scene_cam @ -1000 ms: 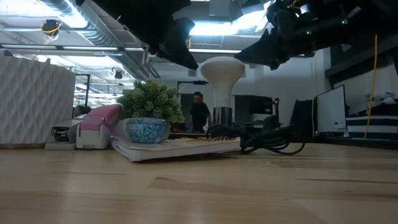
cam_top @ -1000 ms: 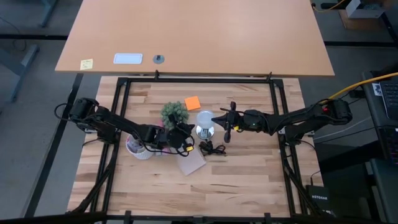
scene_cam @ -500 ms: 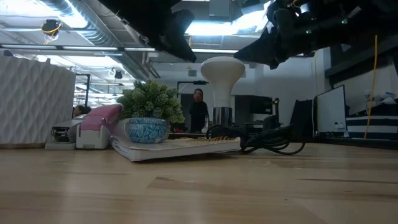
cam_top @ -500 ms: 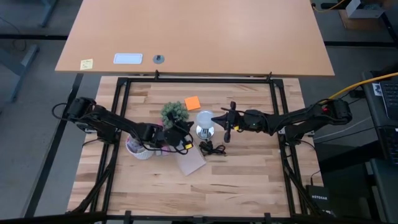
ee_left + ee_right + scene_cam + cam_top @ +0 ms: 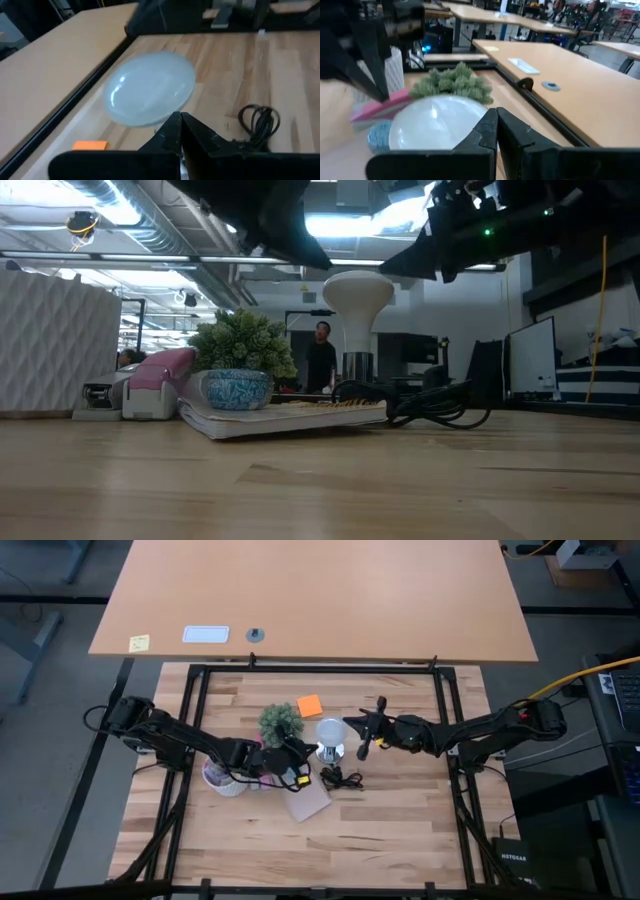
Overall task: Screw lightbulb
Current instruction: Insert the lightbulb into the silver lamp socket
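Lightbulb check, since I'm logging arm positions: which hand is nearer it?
Right, narrowly. The left hand is shut beside the lightbulb, toward the plant; the right hand is shut on its opposite side.

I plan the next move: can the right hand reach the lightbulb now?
Probably yes. The right hand, fingers shut, hangs just beside the lightbulb with nothing between them; the left hand waits on the other side.
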You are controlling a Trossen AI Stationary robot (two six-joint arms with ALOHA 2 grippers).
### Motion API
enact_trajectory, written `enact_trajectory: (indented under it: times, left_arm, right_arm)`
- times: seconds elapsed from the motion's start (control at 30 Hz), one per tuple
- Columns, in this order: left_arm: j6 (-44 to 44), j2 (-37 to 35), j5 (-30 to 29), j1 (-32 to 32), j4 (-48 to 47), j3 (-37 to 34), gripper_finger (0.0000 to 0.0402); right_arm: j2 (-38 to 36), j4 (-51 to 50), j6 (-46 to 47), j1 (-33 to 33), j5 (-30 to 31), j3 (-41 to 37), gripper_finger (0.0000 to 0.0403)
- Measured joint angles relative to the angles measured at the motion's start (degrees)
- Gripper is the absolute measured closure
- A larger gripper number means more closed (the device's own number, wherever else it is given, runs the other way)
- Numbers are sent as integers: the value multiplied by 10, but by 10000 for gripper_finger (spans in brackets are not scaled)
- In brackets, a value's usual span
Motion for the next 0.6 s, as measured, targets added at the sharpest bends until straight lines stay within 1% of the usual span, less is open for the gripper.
enact_trajectory:
  times: [0.1,0.43,0.6]
  left_arm:
    - [12,0,0,1,13,0,401]
    - [12,18,1,16,15,0,401]
    - [13,19,1,16,16,0,401]
  right_arm:
    - [1,-20,1,0,0,0,391]
    - [1,-38,6,0,0,0,391]
    - [1,-39,8,0,-43,0,391]
